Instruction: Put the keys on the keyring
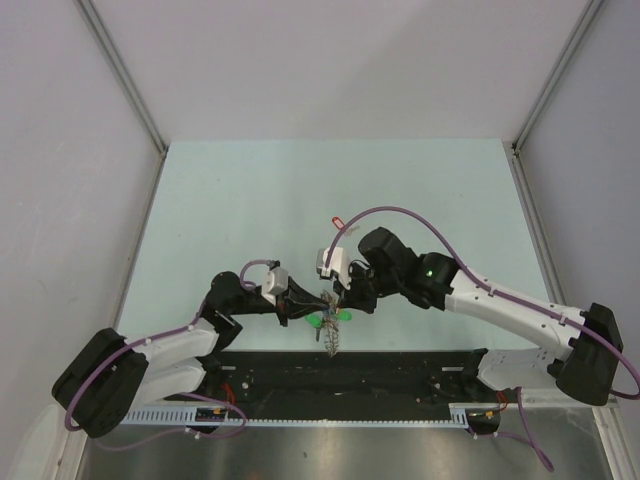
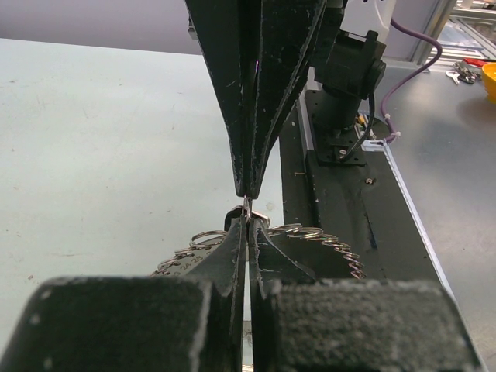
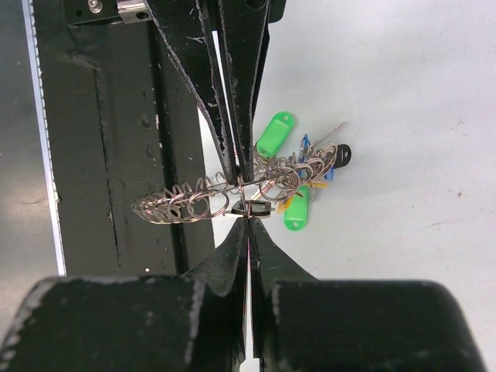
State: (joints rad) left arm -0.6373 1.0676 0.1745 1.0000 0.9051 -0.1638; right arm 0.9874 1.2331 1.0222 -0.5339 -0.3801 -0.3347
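The keyring [image 3: 178, 205] is a springy hoop of coiled wire. Green tags [image 3: 275, 133], a blue tag [image 3: 306, 144] and a black tag [image 3: 342, 153] hang from it over the table. My left gripper [image 3: 242, 178] is shut on the hoop's wire. It also shows in the top view [image 1: 322, 300] and in its own wrist view [image 2: 248, 221]. My right gripper [image 3: 248, 218] meets it tip to tip and is shut on the small metal ring at the hoop's black clasp. A red-tagged key [image 1: 336, 221] lies alone farther back on the table.
A black base rail [image 1: 350, 370] runs along the near table edge, right under the hanging keyring [image 2: 325, 236]. Purple cables [image 1: 400, 212] loop over the right arm. An orange bowl [image 2: 488, 77] stands on the metal bench at the side.
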